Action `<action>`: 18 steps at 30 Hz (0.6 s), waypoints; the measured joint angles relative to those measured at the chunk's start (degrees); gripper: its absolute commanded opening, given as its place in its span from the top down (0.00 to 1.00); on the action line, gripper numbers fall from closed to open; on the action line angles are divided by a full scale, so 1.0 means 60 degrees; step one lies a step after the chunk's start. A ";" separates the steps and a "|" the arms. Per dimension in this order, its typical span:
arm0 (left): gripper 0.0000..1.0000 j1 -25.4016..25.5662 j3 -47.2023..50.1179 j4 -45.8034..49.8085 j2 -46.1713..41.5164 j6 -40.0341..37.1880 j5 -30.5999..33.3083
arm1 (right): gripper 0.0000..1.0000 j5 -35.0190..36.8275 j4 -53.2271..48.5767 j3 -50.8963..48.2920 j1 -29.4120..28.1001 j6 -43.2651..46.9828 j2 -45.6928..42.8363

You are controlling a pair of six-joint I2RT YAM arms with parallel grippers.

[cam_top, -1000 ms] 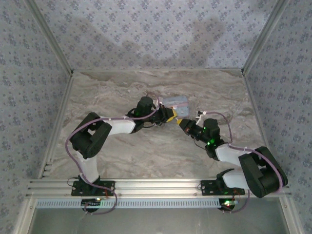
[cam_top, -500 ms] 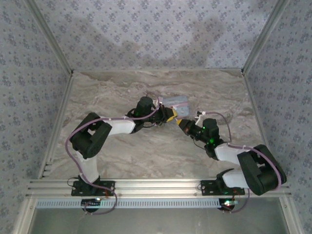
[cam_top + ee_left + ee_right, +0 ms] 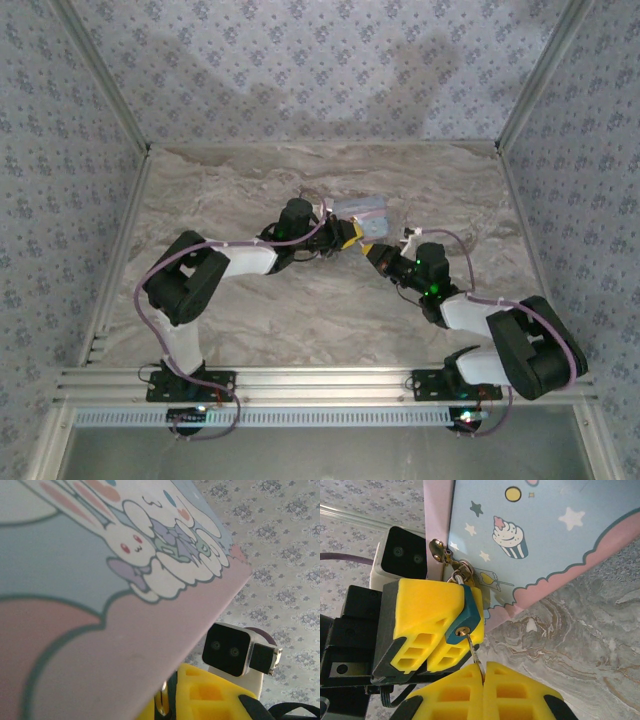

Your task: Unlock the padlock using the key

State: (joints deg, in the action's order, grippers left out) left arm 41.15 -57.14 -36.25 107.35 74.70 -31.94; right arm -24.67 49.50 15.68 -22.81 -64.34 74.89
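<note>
Two claws meet at the little lock on a blue tin box.
On the left, the left claw (image 3: 346, 237) is clenched on the small dark padlock (image 3: 468, 611), with a yellow finger on each side of it; the padlock's metal loop (image 3: 461, 571) goes up to the little clasp (image 3: 439, 547) on the edge of the tin box (image 3: 540, 540); the thin key (image 3: 473, 649) sticks into the hole at the bottom of the padlock; the right claw (image 3: 483, 672) is squeezed tight on the other end of the key, just under the padlock; the tin box is pale blue and pink with a cupcake and stars on it; the gray marble surface (image 3: 580, 645) lies to its right; seen from above, the two claws meet just in front of the tin box, near the middle of the surface.
</note>
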 measured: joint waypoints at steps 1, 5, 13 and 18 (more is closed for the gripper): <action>1.00 0.0000 0.0000 0.0000 0.0000 0.0000 0.0000 | 1.00 0.0000 0.0000 0.0000 0.0000 0.0000 -0.0004; 1.00 0.0000 0.0000 0.0000 0.0000 0.0000 0.0000 | 1.00 0.0000 0.0000 0.0000 0.0000 -0.0004 -0.0044; 1.00 0.0000 0.0000 -0.0011 0.0000 0.0036 -0.0040 | 1.00 0.0004 0.0000 0.0000 0.0000 -0.0069 -0.0138; 1.00 0.0000 0.0011 -0.0106 0.0000 0.0076 -0.0040 | 1.00 0.0040 0.0000 0.0000 0.0000 -0.0069 -0.0146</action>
State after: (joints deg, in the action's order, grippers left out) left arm 41.15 -57.08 -36.88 107.35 75.16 -32.18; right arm -24.43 49.50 15.68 -22.81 -64.75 74.02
